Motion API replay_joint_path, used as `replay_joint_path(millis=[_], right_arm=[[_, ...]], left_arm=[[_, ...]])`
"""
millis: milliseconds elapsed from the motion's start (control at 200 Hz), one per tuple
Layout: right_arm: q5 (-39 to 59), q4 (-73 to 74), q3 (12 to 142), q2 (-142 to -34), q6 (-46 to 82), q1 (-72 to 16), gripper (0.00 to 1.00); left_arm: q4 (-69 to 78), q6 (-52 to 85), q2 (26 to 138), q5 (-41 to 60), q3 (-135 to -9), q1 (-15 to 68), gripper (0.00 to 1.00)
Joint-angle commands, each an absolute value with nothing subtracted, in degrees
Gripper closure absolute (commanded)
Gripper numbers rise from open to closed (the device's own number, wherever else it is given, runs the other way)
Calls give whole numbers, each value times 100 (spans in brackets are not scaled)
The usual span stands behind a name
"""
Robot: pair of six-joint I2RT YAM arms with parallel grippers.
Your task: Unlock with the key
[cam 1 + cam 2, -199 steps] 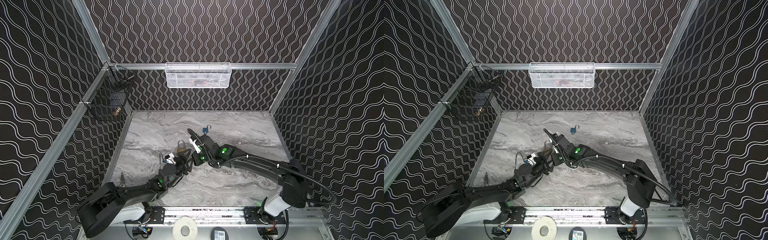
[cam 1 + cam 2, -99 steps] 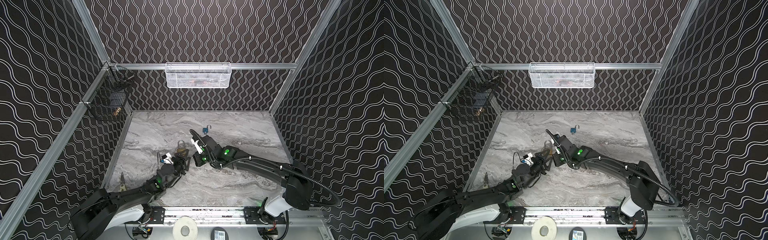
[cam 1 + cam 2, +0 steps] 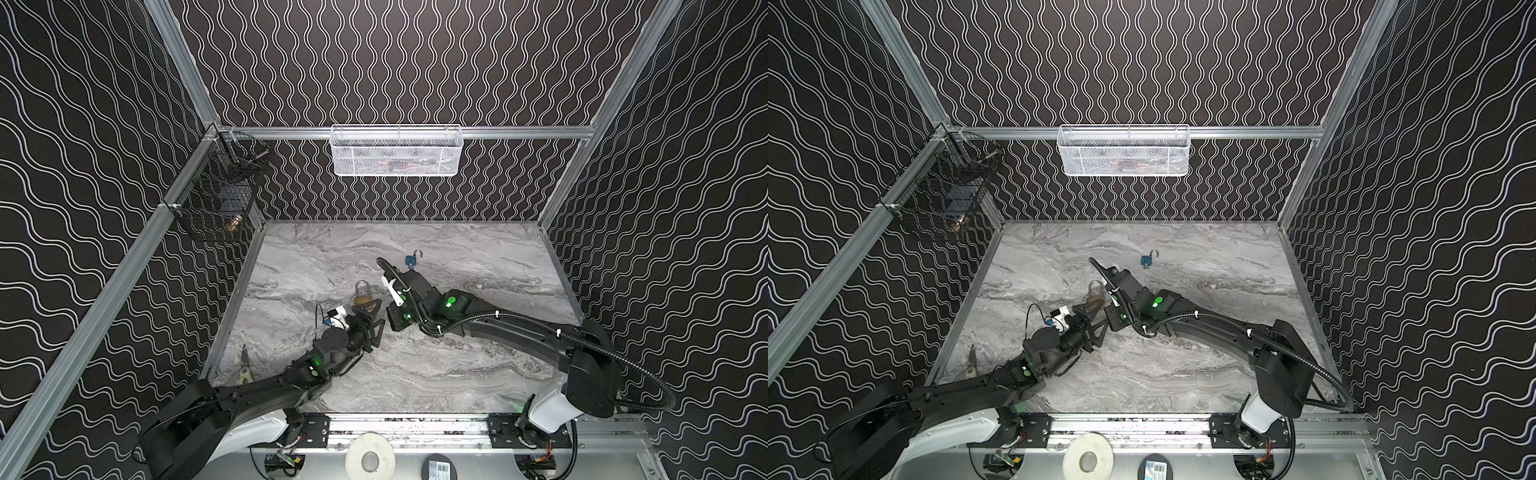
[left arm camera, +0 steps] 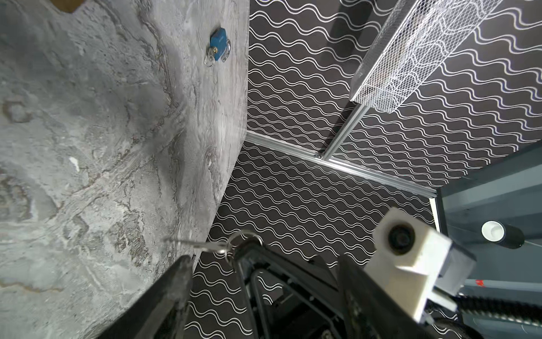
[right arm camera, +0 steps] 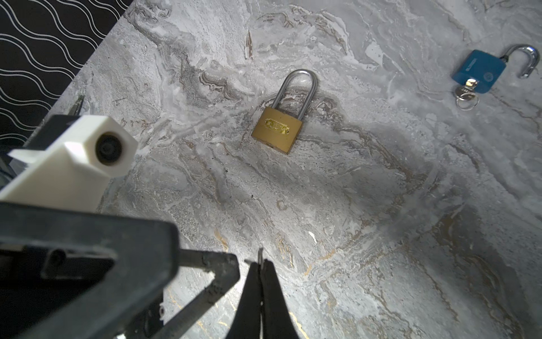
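A brass padlock point(image 5: 277, 129) lies flat on the marble table with its shackle closed; it also shows in both top views point(image 3: 362, 296) point(image 3: 1095, 293). My right gripper point(image 5: 260, 261) is shut on a small silver key point(image 4: 201, 244), which sticks out past the tips with its ring point(image 4: 245, 238) at the fingers. It hovers just in front of the padlock point(image 3: 390, 322). My left gripper point(image 4: 264, 259) is open, one finger on each side of the right gripper's tip, and touches nothing. In both top views the two grippers meet tip to tip point(image 3: 379, 316) point(image 3: 1098, 321).
A blue padlock point(image 5: 481, 72) with an open shackle and a key in it lies further back point(image 3: 412, 259). Pliers point(image 3: 245, 368) lie near the table's front left corner. A white mesh basket point(image 3: 395, 151) hangs on the back wall, a black wire basket point(image 3: 220, 195) on the left wall.
My left gripper has slid toward the right gripper's tip and its jaws have spread wider. The right gripper stayed shut on the key and shifted slightly left.
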State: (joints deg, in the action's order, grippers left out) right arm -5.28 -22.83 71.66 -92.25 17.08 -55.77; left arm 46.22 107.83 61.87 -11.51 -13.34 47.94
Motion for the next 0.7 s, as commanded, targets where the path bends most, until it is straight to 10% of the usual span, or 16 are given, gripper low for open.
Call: replay_joint_path(millis=[0,696], right_arm=[[-497,-2202,7266,-9262,1679,-5590,100],[-212,-2021,7067,-9099,1767,-5636,100]], left_arm=[[4966,10852,6383,-1003,-1388,4781,20],[5565,10806,6799,-1421,-1341,4790,31]])
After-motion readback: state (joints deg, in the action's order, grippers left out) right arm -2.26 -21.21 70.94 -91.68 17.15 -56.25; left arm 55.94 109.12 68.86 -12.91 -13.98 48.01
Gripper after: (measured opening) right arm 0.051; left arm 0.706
